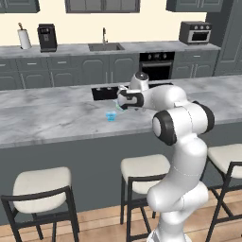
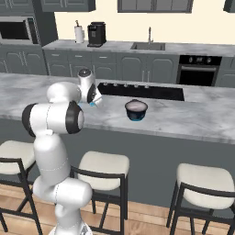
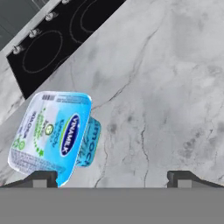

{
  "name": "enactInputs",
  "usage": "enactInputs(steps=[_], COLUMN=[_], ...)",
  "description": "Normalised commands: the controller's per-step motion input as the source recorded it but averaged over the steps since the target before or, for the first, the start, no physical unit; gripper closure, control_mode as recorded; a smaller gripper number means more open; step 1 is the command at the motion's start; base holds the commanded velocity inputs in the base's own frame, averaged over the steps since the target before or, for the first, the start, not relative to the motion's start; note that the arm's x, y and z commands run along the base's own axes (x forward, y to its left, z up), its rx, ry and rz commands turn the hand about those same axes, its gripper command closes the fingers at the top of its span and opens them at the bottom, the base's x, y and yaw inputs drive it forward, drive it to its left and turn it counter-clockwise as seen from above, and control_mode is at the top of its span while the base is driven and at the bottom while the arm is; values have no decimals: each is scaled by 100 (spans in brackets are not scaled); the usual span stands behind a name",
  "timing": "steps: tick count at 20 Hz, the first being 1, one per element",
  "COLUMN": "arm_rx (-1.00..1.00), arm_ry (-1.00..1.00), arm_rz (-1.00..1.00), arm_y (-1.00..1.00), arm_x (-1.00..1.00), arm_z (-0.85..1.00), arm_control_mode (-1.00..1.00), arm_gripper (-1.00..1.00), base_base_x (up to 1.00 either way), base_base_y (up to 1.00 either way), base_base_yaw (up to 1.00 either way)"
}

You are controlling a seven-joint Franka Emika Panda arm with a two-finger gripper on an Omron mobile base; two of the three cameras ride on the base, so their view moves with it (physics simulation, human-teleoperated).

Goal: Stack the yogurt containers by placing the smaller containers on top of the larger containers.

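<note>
Below the wide-open claw (image 3: 112, 177), yogurt cup (image 3: 51, 133) lies long axis toward cooktop (image 3: 57, 39).

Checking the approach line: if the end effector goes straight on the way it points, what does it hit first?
Probably bare marble counter. The open end effector points down at it; the small yogurt cup lies off toward one fingertip, though depth is unclear.

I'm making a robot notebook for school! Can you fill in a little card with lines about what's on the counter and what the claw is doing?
Place: grey marble island counter
Small cup: bright blue yogurt cup, upright on the counter
Hand view: a blue-and-white yogurt container seen from above, close to the left fingertip
Bowl: dark bowl, right of the arm
Claw: open, above the counter, holding nothing
Stacked yet: no
</note>
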Motion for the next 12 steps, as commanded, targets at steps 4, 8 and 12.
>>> enactInputs(steps=[4, 8, 12], arm_rx=[0, 0, 0], arm_ry=[0, 0, 0], arm_rz=[0, -3, -6], arm_y=[0, 6, 10], arm_x=[5, 24, 29], arm_z=[0, -5, -8], arm_control_mode=[-100, -100, -100], arm_gripper=[-100, -100, -100], base_base_x=[0, 0, 0], base_base_y=[0, 0, 0], base_base_yaw=[0, 0, 0])
